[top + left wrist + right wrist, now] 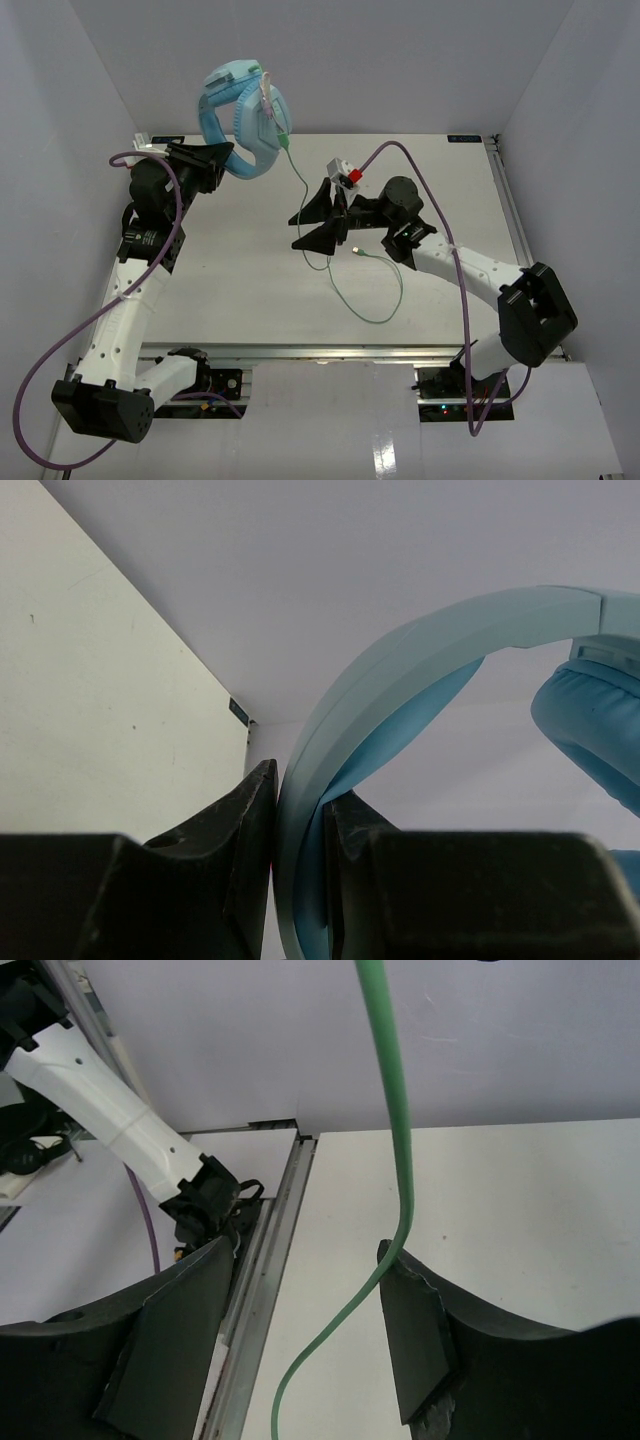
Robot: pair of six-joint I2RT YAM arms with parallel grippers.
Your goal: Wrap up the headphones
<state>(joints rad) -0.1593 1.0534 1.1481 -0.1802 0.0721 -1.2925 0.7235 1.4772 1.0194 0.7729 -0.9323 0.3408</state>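
The right end effector (300,1255) is released. Its jaws stand apart, and the cord (403,1160) runs between them, brushing one finger. Beyond it, slack cord lies looped on the bench (230,300). Farthest off, the left end effector (300,805) is clenched on the headband (420,640) of the headphones (240,115), holding them raised over the bench's far left corner. The step in hand appears to be capturing the cord for winding. The next move calls for closing on the cord, then leading it round the headphones without snagging.

A robotics lab test cell: a white table (230,290) boxed in by plain pale walls (400,70), with 2 arms (130,300) bolted to an aluminium rail (330,352), trailing purple cables (400,144).
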